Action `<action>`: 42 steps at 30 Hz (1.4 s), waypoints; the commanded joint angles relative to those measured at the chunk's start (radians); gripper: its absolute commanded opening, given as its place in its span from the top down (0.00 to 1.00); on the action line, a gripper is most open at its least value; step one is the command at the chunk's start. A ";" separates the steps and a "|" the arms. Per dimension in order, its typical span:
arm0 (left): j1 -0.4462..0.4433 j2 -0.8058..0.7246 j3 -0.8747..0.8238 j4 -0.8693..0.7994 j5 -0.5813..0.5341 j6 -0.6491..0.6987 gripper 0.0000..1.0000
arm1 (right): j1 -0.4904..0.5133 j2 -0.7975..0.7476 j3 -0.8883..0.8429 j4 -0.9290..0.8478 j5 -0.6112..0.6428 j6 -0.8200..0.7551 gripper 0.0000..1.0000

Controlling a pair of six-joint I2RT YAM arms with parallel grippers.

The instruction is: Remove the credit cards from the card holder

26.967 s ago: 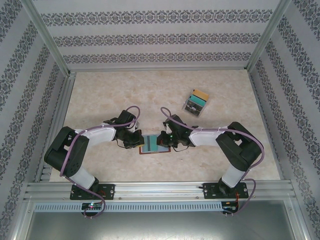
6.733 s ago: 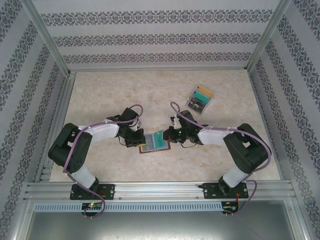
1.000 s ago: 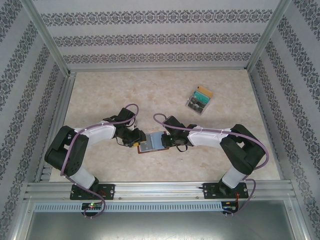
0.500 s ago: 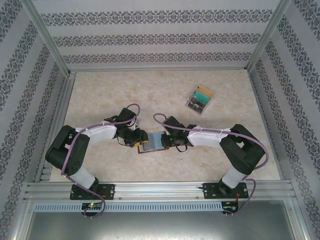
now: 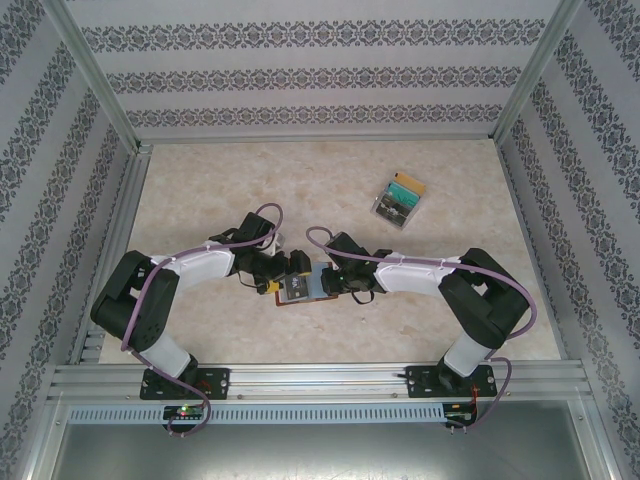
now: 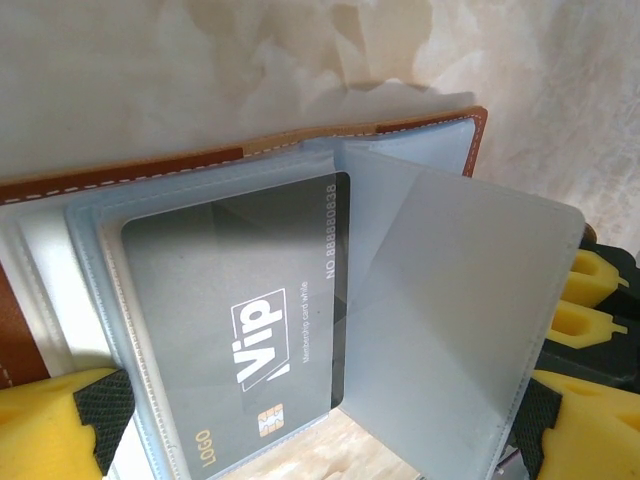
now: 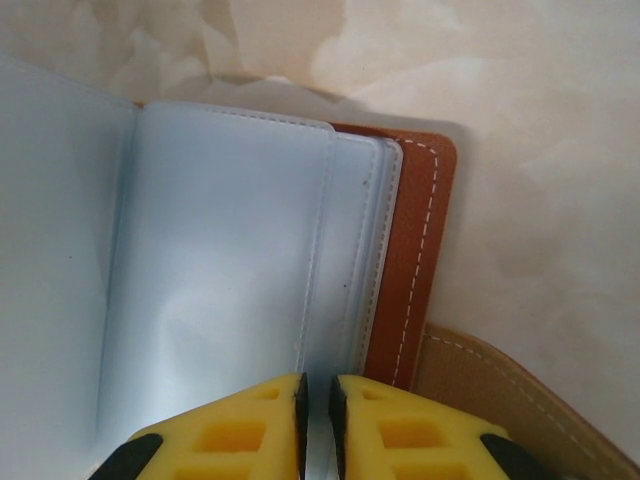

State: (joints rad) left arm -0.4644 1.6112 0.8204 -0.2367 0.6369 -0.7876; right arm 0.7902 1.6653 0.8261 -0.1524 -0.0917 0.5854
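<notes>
The brown card holder [image 5: 300,290] lies open mid-frame on our marble table [image 5: 300,190], with a grey VIP credit card [image 6: 230,300] tucked in a pale pocket. Our left gripper [image 6: 320,415] is spread wide either side of it. Our right gripper [image 7: 317,420] is slightly open over the card holder's pocket leaf. Both arms bend inward from the lower corners.

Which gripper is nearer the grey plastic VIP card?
Left. The left gripper straddles the grey plastic VIP card, fingers open; the right gripper is slightly open over the brown leather card holder's opposite pocket pages.
</notes>
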 commanded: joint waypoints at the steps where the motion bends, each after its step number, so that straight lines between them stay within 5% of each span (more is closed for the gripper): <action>1: -0.018 0.020 -0.011 0.009 -0.004 0.011 0.01 | 0.016 0.029 -0.028 -0.013 0.007 0.027 0.79; 25: -0.011 -0.043 0.081 -0.112 -0.014 0.086 0.01 | -0.072 -0.180 -0.003 -0.071 0.012 0.019 0.68; 34: -0.012 -0.008 0.081 -0.075 0.013 0.077 0.01 | -0.070 -0.171 -0.006 -0.072 0.004 0.017 0.68; 42: -0.011 -0.018 0.082 -0.148 -0.098 0.089 0.01 | -0.044 -0.088 0.007 -0.061 -0.010 -0.001 0.69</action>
State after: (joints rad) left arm -0.4706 1.5951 0.8906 -0.3275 0.5838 -0.7212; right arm 0.7296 1.5387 0.8101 -0.2123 -0.0948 0.5991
